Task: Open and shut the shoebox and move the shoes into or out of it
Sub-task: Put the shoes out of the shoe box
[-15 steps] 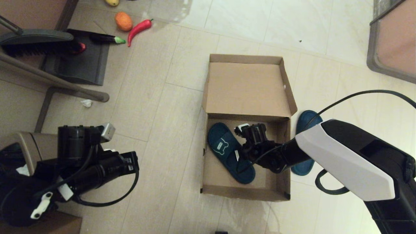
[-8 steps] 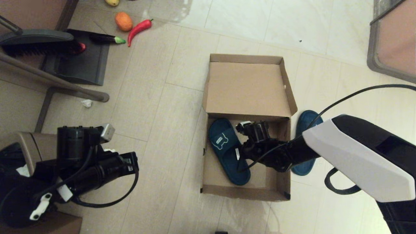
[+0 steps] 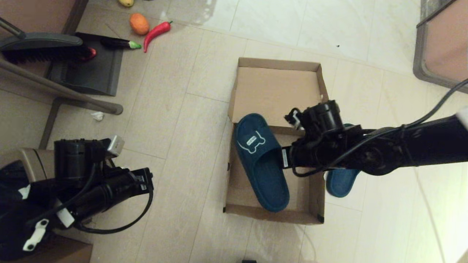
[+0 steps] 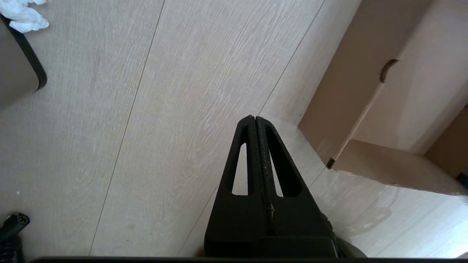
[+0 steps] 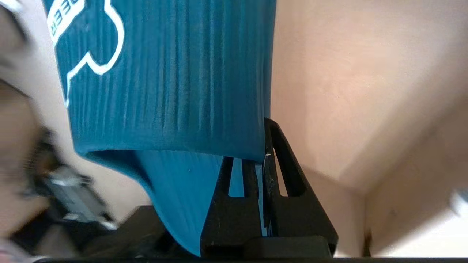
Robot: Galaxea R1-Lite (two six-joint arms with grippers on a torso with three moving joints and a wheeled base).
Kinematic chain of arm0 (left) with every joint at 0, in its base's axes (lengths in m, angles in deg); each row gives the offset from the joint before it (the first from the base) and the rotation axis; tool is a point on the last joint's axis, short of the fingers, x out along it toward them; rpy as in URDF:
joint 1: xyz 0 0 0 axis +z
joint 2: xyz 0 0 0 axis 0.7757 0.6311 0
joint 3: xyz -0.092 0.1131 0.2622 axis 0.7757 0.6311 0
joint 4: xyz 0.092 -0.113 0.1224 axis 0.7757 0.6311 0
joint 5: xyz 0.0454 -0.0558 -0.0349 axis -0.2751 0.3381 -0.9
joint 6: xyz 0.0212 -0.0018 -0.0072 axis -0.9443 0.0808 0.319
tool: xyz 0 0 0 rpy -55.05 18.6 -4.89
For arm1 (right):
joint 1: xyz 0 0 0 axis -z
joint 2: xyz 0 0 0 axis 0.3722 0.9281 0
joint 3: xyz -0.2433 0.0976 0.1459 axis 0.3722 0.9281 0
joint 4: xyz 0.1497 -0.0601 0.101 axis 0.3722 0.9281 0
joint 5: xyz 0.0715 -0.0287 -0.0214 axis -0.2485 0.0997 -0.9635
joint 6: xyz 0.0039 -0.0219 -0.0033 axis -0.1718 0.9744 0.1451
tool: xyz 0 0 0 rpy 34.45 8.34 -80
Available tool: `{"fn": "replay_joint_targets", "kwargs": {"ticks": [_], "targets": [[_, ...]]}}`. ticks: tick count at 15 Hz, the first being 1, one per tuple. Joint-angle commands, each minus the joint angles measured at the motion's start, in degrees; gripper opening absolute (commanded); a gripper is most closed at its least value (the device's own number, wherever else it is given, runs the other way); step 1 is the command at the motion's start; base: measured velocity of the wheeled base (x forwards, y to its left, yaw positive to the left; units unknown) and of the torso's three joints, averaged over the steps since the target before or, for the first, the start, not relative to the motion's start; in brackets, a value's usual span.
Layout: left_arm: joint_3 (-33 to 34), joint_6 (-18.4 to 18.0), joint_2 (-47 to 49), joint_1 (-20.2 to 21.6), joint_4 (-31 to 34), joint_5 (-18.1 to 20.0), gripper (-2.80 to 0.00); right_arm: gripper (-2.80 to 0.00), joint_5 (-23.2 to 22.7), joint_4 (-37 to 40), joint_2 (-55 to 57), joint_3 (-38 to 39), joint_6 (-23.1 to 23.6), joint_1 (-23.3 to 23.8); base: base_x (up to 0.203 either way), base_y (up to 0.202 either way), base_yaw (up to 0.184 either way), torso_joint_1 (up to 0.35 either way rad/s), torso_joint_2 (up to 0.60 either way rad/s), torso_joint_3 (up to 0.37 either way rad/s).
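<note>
The brown cardboard shoebox (image 3: 234,204) lies on the floor with its hinged lid (image 3: 274,91) folded back open. One teal slipper (image 3: 261,160) with a white bone outline hangs lifted above the box, held by the edge of its strap. My right gripper (image 3: 283,157) is shut on that strap (image 5: 175,84); one finger sits inside the strap and one outside. The second teal slipper (image 3: 339,180) lies on the floor just right of the box, mostly hidden by my right arm. My left gripper (image 4: 254,120) is shut, empty, parked low over the floor left of the box (image 4: 365,102).
A dustpan (image 3: 87,65) and brush (image 3: 40,47) sit at the far left, with toy vegetables (image 3: 153,33) beyond them. A crumpled white tissue (image 3: 97,116) lies on the floor. Furniture (image 3: 444,47) stands at the far right. A metal chair leg (image 3: 62,93) crosses the left.
My right gripper has risen with the slipper, pulling it up from the box floor and toward the lid. The box has shifted slightly. The left arm barely moved.
</note>
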State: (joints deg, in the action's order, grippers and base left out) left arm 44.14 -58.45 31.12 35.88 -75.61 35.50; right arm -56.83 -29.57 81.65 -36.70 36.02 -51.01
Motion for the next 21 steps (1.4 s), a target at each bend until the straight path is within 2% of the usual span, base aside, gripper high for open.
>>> {"fn": "replay_joint_targets", "kwargs": {"ticks": [1,3,6,9,13,16,21], "targets": [[0.49,0.22,-0.99,0.04,-0.21,0.17,-2.80,-2.80,-0.01,3.35,-10.21,0.45,-1.33,0.41,0.000,0.000,0.000,0.000,0.00,0.000],[0.93,0.42,-0.12,-0.30,-0.21,0.42,-2.80,-2.80,0.05,8.78,-16.71,0.62,-2.57,3.51,0.000,0.000,0.000,0.000,0.00,0.000],[0.94,0.59,0.68,-0.31,-0.30,0.52,-2.80,-2.80,0.08,13.93,-22.06,0.91,-3.05,13.48,0.000,0.000,0.000,0.000,0.00,0.000],[0.89,0.94,1.12,-0.31,-0.30,0.61,-2.80,-2.80,-0.19,15.15,-22.86,1.07,-2.70,24.84,0.000,0.000,0.000,0.000,0.00,0.000],[0.24,0.92,0.85,-0.31,-0.30,0.53,-2.80,-2.80,-0.30,15.16,-18.25,1.99,-0.21,34.40,0.000,0.000,0.000,0.000,0.00,0.000],[1.02,1.25,1.32,-0.33,-0.30,0.52,-2.80,-2.80,-0.21,12.89,-13.95,6.62,3.70,37.59,0.000,0.000,0.000,0.000,0.00,0.000],[0.05,2.04,1.85,-0.84,-0.30,0.30,-2.80,-2.80,1.65,2.28,-4.45,9.98,4.09,37.87,0.000,0.000,0.000,0.000,0.00,0.000]]}}
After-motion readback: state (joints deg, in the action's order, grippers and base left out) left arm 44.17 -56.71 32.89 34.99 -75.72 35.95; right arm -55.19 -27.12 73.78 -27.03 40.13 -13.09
